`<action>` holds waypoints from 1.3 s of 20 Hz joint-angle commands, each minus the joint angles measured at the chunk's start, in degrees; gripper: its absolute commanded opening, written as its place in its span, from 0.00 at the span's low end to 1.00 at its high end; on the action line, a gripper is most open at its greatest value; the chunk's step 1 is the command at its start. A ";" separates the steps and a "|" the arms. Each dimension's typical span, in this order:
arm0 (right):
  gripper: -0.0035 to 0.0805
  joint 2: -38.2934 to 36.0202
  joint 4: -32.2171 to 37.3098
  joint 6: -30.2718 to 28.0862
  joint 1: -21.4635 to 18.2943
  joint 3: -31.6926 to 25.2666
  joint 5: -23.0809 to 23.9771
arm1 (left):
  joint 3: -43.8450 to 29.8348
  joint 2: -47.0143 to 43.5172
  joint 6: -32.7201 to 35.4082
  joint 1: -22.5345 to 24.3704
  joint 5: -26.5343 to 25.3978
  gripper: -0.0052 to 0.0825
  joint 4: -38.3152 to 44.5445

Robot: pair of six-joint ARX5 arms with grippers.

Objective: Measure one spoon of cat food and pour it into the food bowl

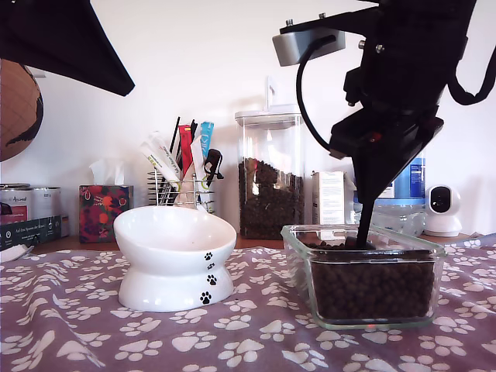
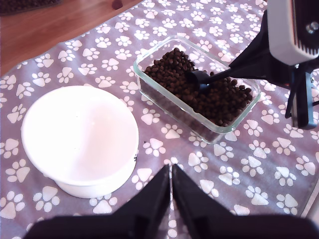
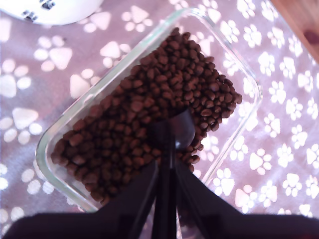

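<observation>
The black spoon (image 3: pixel 179 130) is clamped by its handle in my second gripper (image 3: pixel 166 167), which is shut on it. Its round bowl rests in the cat food (image 3: pixel 129 109) that fills a rectangular glass dish (image 3: pixel 65 119). At the exterior view's right, my second gripper (image 1: pixel 368 194) hangs over the dish (image 1: pixel 298 232) with the spoon (image 1: pixel 364 221) pointing down into the kibble (image 1: pixel 372 287). The white food bowl (image 1: pixel 167 287) with black paw prints stands to the exterior view's left of the dish; its inside (image 2: pixel 79 134) is bare. My first gripper (image 2: pixel 172 172) is shut, holds nothing, and hovers high above the cloth near the bowl.
A paw-print cloth (image 1: pixel 256 341) covers the table. Behind stand a tall clear canister of kibble (image 1: pixel 269 174), a wire caddy of utensils (image 1: pixel 182 174), a tissue box (image 1: pixel 103 211), a water bottle (image 1: pixel 411 186) and a small white camera (image 1: pixel 443 209). A dark arm part (image 1: pixel 62 39) fills the exterior view's upper left.
</observation>
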 commanded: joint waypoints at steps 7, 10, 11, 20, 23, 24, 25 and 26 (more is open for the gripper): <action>0.03 0.98 1.77 7.13 -0.74 -0.72 -2.67 | -1.05 -0.20 -0.31 -0.11 -0.20 0.04 -0.90; 0.03 0.98 1.84 6.71 -1.01 -0.72 -4.00 | -1.05 -0.20 -0.31 -0.11 -0.98 0.04 -1.25; 0.03 0.98 2.23 6.86 -1.53 -0.72 -3.72 | -1.05 -0.20 -0.31 -0.11 -0.96 0.04 -1.27; 0.03 0.98 -1.31 8.70 -2.69 -0.72 -4.61 | -1.05 -0.20 -0.24 -0.11 -1.53 0.04 -1.31; 0.03 0.98 -3.85 10.19 -3.23 -0.72 -3.69 | -1.05 -0.20 -0.22 -0.11 -2.19 0.04 -1.42; 0.03 0.98 -4.81 10.19 -3.67 -0.72 -3.54 | -1.05 -0.20 -0.17 -0.11 -2.40 0.04 -1.46; 0.03 0.98 -5.40 10.21 -3.89 -0.72 -3.54 | -1.05 -0.20 -0.15 -0.11 -2.47 0.04 -1.49; 0.03 0.98 -5.70 10.21 -3.89 -0.72 -3.54 | -1.05 -0.20 -0.15 -0.11 -2.47 0.04 -1.49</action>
